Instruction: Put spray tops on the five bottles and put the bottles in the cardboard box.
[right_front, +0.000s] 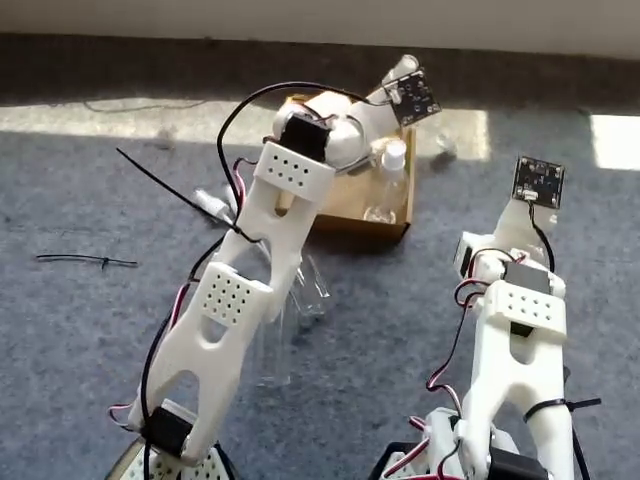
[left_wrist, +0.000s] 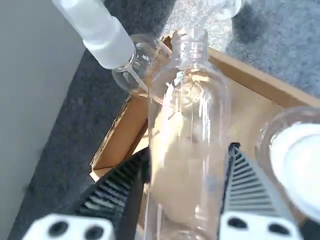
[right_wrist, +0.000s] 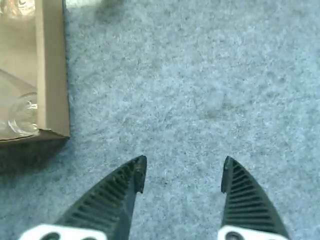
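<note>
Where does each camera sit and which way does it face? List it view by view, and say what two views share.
High view: fixed above the arms' bases, looking down over the carpet; the left arm stretches to the box, the right arm stands back.
Left wrist view: on the left arm, looking along the left gripper, shut on a bottle above the box.
Right wrist view: on the right arm, looking down at carpet past the open right gripper.
Shared: all three show the box.
</note>
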